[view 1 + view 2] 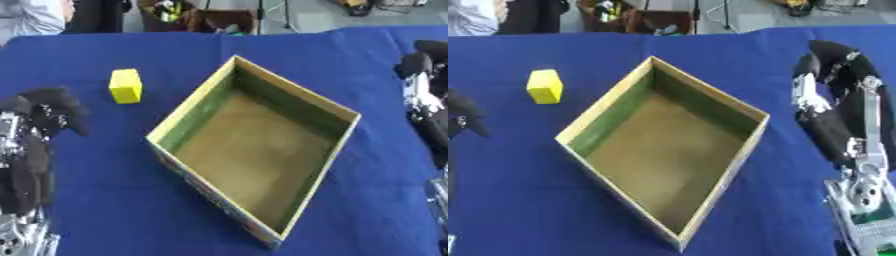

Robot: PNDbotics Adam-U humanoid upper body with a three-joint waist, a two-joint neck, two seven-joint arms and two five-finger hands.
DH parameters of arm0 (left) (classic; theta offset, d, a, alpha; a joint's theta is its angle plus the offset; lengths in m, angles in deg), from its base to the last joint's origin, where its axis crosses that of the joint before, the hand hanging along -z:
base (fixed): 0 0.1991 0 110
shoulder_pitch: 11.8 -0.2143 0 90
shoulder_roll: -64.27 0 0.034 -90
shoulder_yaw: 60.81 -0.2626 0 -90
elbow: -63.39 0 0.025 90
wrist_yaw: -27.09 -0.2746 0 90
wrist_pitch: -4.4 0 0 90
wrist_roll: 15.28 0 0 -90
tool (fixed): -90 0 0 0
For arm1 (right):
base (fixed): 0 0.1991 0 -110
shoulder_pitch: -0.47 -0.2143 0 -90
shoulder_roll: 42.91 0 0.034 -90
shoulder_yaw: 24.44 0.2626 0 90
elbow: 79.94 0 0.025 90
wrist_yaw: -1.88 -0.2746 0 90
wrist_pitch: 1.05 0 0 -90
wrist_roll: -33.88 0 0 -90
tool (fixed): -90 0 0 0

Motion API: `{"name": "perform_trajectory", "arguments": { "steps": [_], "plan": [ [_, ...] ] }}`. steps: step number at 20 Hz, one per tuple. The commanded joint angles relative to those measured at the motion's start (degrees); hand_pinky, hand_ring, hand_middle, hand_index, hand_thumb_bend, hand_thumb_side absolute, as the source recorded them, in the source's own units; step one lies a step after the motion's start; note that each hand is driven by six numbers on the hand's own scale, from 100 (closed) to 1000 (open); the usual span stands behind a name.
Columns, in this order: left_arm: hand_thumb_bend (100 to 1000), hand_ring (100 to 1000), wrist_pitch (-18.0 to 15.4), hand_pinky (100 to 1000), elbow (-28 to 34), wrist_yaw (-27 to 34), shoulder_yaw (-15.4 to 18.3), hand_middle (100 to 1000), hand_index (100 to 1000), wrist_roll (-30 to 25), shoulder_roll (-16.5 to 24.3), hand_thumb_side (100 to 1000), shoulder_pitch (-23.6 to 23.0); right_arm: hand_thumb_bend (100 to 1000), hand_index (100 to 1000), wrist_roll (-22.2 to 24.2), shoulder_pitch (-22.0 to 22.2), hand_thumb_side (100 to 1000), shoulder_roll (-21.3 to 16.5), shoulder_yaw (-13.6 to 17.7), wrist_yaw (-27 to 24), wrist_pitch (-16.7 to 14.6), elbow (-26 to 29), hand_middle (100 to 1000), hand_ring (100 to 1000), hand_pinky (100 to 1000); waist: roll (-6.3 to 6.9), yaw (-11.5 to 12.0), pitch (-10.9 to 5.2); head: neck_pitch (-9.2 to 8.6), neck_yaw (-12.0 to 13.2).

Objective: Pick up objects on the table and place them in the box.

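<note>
Blue-covered counter [122, 200] with an open cardboard box [166, 125] sitting diagonally in the middle; the box looks empty inside. 1 yellow block [125, 86] stands on the counter just beyond the box's left wall, apart from it, nothing touching it. No other loose item shows on the cloth.

Left hand [48, 112] sits at the left edge, low, fingers curled in, grasping nothing. Right hand [833, 80] is up at the right edge, on the far side of the box from the block; fingers bent over and also holding nothing, as far as the right eye view shows.

Key relation: the block lies ahead of the left hand and slightly toward the box, near it, with clear cloth between them. The right hand is well apart from the block, with the whole box in the way. So the left hand is my pick for the grab. The block is a cube, tilted a little, so a grasp across either pair of opposite sides looks easy. From there, the drop point is a short carry rightward over the far-left wall.
</note>
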Motion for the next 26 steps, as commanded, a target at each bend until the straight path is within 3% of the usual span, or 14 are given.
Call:
{"name": "perform_trajectory", "arguments": {
  "steps": [1, 4, 9, 15, 22, 25, 26],
  "plan": [
    [100, 545, -0.1, 394, 1.1, -0.7, 0.9, 565, 705, 0.8, 2.7, 958, 0.8, 100, 740, -0.1, -0.4, 442, -0.6, 0.5, 0.6, 0.0, 0.6, 585, 633, 694, 0.08, -0.1, -0.86, -0.34, 0.4],
    [100, 570, 0.5, 406, 1.1, -2.8, 2.1, 606, 744, 1.5, 5.8, 935, 1.3, 100, 744, -0.2, -0.3, 445, -1.2, 0.7, 0.8, -0.2, 0.6, 591, 641, 701, 0.33, -0.3, -0.81, -0.47, 0.6],
    [100, 652, 4.3, 466, 1.1, -8.1, 4.8, 720, 842, -1.0, 12.2, 801, 1.7, 100, 773, 0.6, 0.4, 470, -2.9, 0.8, 1.6, -0.4, 0.6, 652, 704, 736, 0.45, -1.1, -0.90, -0.47, 1.5],
    [100, 682, 8.9, 492, 1.1, -16.0, 6.1, 739, 868, -4.7, 20.3, 714, 3.9, 100, 774, 0.5, 0.9, 472, -3.3, 1.6, 1.9, -0.8, 0.6, 650, 700, 731, 0.35, -1.8, -1.39, 0.54, 2.0],
    [100, 766, 9.8, 572, -2.3, -21.4, 4.5, 828, 960, -15.0, 32.9, 771, 8.2, 100, 775, 0.4, 1.2, 475, -3.5, 1.9, 1.8, -0.9, 0.6, 647, 694, 728, 0.54, -2.0, -2.07, 1.80, 1.3],
    [100, 775, 8.8, 584, -6.0, -22.1, 3.7, 843, 974, -17.9, 35.7, 797, 10.6, 100, 775, 0.5, 1.2, 474, -3.6, 1.8, 1.6, -1.1, 0.6, 648, 694, 728, 0.47, -2.1, -2.31, 2.28, 1.3],
    [100, 794, 8.4, 618, -7.1, -22.5, 3.5, 863, 991, -18.6, 36.4, 850, 11.3, 100, 774, 0.6, 1.1, 475, -3.7, 1.8, 1.6, -1.1, 0.6, 648, 695, 727, 0.44, -2.2, -2.37, 2.29, 1.5]
  ]
}}
